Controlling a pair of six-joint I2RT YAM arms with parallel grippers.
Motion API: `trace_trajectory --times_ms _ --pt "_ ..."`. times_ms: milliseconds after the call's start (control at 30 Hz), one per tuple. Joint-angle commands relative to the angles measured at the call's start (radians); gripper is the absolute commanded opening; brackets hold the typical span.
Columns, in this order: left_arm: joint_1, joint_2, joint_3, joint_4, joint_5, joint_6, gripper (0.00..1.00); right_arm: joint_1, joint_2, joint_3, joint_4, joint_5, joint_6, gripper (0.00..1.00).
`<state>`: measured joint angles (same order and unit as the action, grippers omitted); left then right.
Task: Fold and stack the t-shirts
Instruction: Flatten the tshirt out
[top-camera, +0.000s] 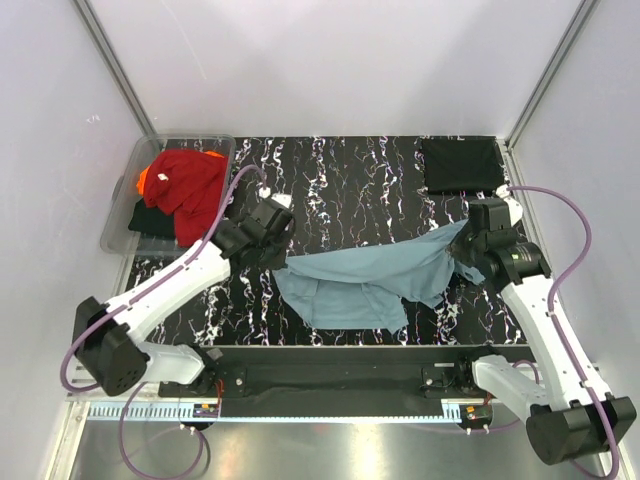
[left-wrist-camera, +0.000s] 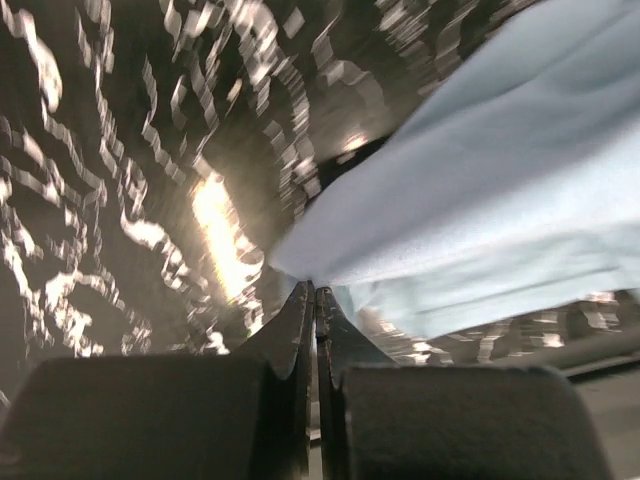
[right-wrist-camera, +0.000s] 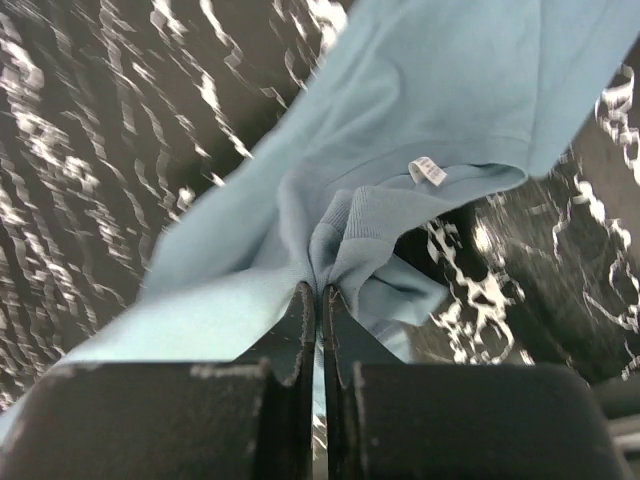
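Note:
A dusty teal-blue t-shirt (top-camera: 370, 280) hangs stretched between my two grippers above the marbled black table (top-camera: 350, 180), its lower part draped on the table. My left gripper (top-camera: 275, 258) is shut on its left edge, seen in the left wrist view (left-wrist-camera: 315, 288) with the cloth (left-wrist-camera: 480, 190) pinched at the tips. My right gripper (top-camera: 462, 250) is shut on the collar, seen in the right wrist view (right-wrist-camera: 320, 290) with bunched ribbing (right-wrist-camera: 345, 235) and a white label (right-wrist-camera: 426, 170). A folded black t-shirt (top-camera: 460, 163) lies at the back right. Red (top-camera: 185, 180), orange (top-camera: 147, 180) and black (top-camera: 155, 218) t-shirts sit in the tub.
A clear plastic tub (top-camera: 125, 215) stands at the table's back left. White walls and metal frame posts (top-camera: 545, 75) enclose the table. Purple cables loop off both arms.

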<state>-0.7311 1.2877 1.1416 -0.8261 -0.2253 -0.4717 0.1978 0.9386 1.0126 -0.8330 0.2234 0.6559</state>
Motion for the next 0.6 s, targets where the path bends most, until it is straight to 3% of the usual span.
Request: trace_trajectory --times_ms 0,167,300,567 --pt "0.058 0.002 -0.028 0.090 0.050 0.004 0.00 -0.001 -0.004 0.014 0.026 0.001 0.021 0.00" --pt "0.102 0.050 0.016 0.093 0.053 0.042 0.00 -0.005 0.100 0.030 0.100 -0.002 0.002 0.03" --pt "0.148 0.036 0.084 0.065 0.084 0.050 0.00 -0.003 0.180 0.170 0.104 -0.073 -0.065 0.03" --pt "0.150 -0.092 0.259 -0.021 0.039 0.186 0.00 -0.003 0.068 0.368 0.014 0.002 -0.127 0.00"
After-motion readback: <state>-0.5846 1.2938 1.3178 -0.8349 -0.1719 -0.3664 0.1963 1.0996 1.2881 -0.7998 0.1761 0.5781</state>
